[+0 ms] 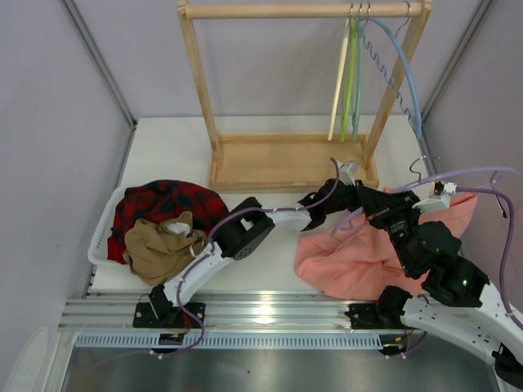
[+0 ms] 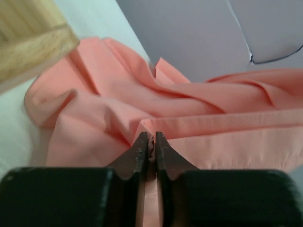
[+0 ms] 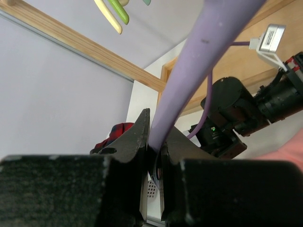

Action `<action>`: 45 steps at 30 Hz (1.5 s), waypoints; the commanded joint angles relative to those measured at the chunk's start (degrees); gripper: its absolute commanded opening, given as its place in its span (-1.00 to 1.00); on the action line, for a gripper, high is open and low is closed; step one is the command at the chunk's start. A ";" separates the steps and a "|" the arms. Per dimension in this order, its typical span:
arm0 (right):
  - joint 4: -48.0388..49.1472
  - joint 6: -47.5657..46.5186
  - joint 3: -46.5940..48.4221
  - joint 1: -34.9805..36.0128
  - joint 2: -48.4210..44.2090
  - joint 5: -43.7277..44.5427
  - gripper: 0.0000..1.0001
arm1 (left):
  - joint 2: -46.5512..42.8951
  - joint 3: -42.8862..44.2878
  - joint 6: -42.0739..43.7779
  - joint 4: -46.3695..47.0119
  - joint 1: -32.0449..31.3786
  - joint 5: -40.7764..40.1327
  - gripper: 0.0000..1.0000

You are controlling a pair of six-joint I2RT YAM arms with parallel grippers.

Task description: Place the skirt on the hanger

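Risk: thin pinch on the skirt (image 1: pixel 351 265), arms crowded.
Just in front of the wooden rack (image 1: pixel 286 163), the left gripper (image 2: pixel 150 142) nips a skirt fold and the right gripper (image 3: pixel 155 142) clamps the hanger (image 3: pixel 203 61). In my judgement the fabric may slip or the arms collide.

- Twelve o'clock: the rack (image 1: pixel 286 163) stands at the back of the table (image 1: pixel 172 147), with spare hangers (image 1: pixel 351 73) hanging off its top right end.
- Nine o'clock: the basket (image 1: pixel 100 241) sits at the table's left edge, with clothes (image 1: pixel 159 224) piled in it.
- Four o'clock: the skirt (image 1: pixel 359 261) lies right of the basket, in front of the rack.
- The left gripper (image 2: pixel 150 142) bites the skirt's edge, just beside the rack's foot.
- Three o'clock: the hanger (image 1: pixel 462 173) is above the skirt's far side, pinched in the right gripper (image 3: pixel 154 149).
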 commanded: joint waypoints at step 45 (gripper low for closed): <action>30.03 -9.72 3.66 -4.25 17.45 4.97 -1.00 | -85.05 -71.06 46.69 -5.70 7.33 -13.64 -1.00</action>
